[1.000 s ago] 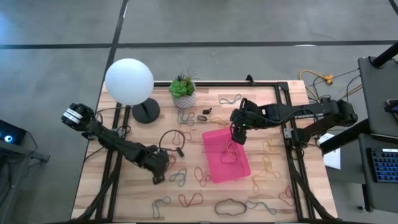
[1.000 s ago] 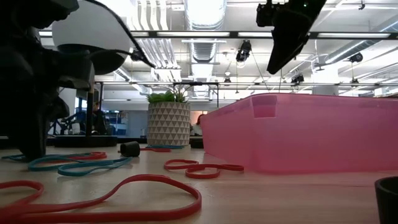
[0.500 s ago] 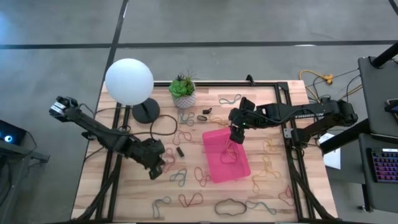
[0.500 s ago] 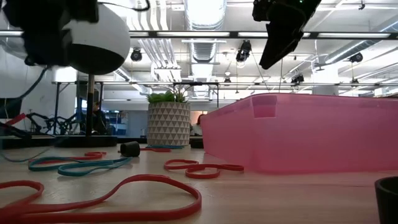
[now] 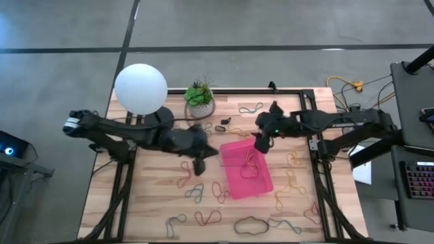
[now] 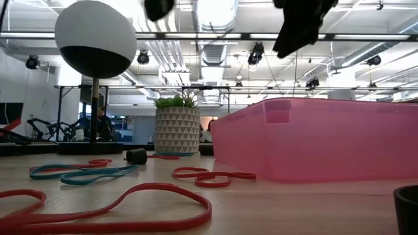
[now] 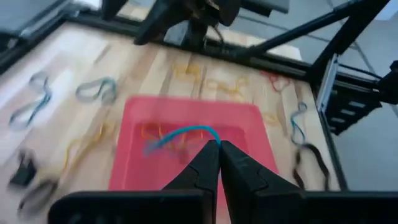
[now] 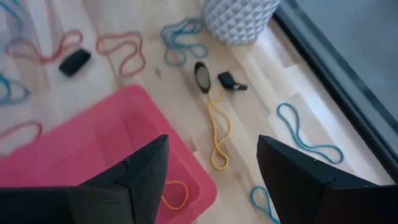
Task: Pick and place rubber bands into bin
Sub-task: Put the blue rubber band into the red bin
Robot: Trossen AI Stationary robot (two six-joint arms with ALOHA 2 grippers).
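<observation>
The pink bin (image 5: 261, 183) lies mid-table with yellow rubber bands (image 5: 251, 163) inside. Many more rubber bands (image 5: 207, 217) lie loose on the wood around it. My left gripper (image 5: 200, 163) hangs in the air just left of the bin, shut on a blue rubber band (image 7: 177, 137). In the left wrist view the bin (image 7: 134, 162) shows ahead of and below the shut fingers (image 7: 217, 152). My right gripper (image 5: 261, 141) hovers open over the bin's far edge with nothing between its fingers (image 8: 146, 171). The bin's corner (image 8: 124, 134) shows below them. My left gripper pinches the blue rubber band at one end (image 7: 210, 133) between its two fingertips. The fingers slant downward, pointing toward the table's right side. The band is lifted clear and curves away slack from the tips above the bin.
A white globe lamp (image 5: 141, 89) and a potted plant (image 5: 199, 99) stand at the far left. Small black parts (image 8: 202, 76) and a yellow band (image 8: 217, 134) lie between the pot and the bin. Black frame rails (image 5: 312, 108) edge the table.
My left gripper has risen from the table's near-left area and swung right and farther back toward the bin. It has tipped from pointing steeply down to a shallower slant. It stays shut. The blue band has come up with it, clear of the wood.
</observation>
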